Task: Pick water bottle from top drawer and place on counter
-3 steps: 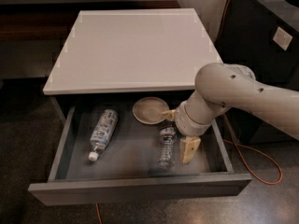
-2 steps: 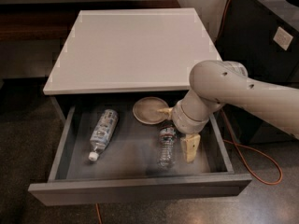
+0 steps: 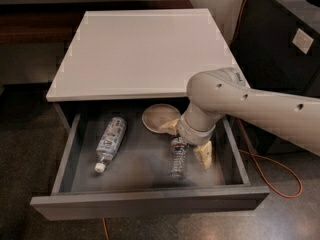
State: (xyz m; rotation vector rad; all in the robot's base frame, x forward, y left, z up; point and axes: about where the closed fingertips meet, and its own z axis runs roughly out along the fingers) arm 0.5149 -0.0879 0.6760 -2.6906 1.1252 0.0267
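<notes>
The top drawer [image 3: 150, 202] is pulled open under the white counter [image 3: 142, 49]. The water bottle [image 3: 177, 160], clear and ribbed, lies on the drawer floor right of centre, its far end under my wrist. My gripper [image 3: 186, 143] hangs down inside the drawer over the bottle's far end. Its tan fingers are spread, one finger [image 3: 169, 126] to the far left of the bottle and the other [image 3: 204, 156] to its right. The fingers do not grip the bottle.
A bottle with a pale blue-white label [image 3: 111, 140] and white cap lies in the drawer's left half. A tan shallow bowl [image 3: 159, 115] sits at the drawer's back. A dark black unit [image 3: 280, 44] stands at the right, with an orange cable [image 3: 280, 176] on the floor.
My arm and gripper have shifted slightly left and down, staying over the water bottle's far end. The bottle has not moved.
</notes>
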